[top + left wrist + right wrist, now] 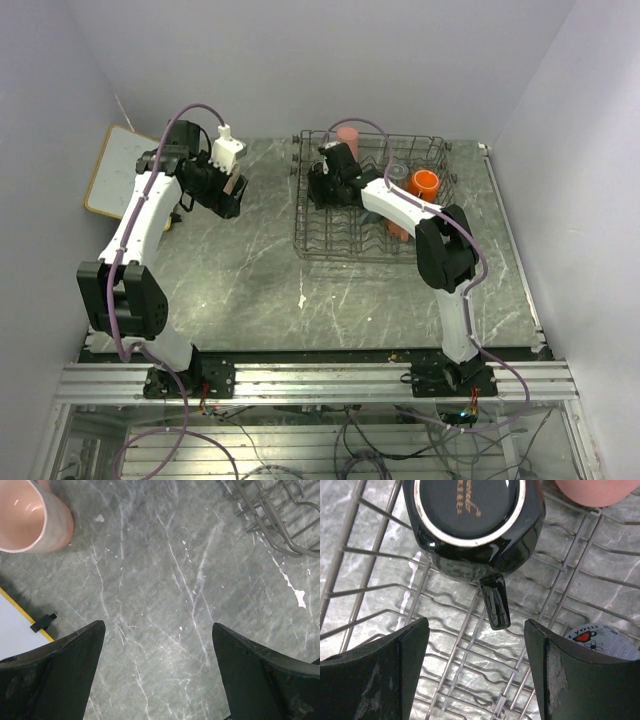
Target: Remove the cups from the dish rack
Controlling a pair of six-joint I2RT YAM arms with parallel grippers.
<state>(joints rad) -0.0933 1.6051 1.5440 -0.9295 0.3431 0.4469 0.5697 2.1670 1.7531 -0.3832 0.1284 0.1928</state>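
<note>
The dark wire dish rack [318, 245] stands at the back right of the table. In it I see a pink tumbler [347, 137], an orange cup [423, 184] and a salmon cup [398, 231]. My right gripper [320, 188] is open inside the rack's left end. In the right wrist view it [476, 630] sits just below an upside-down black mug [470, 520], whose handle [495, 602] points between the fingers. My left gripper [232, 195] is open and empty above bare table. A pale pink cup [30, 515] stands upright on the table, beyond its left finger.
A white board with a wooden frame [120, 170] lies at the back left; its yellow edge [22, 612] shows by the left finger. The rack's corner [280, 525] is at the upper right of the left wrist view. A white printed cup [605, 640] sits by the right finger.
</note>
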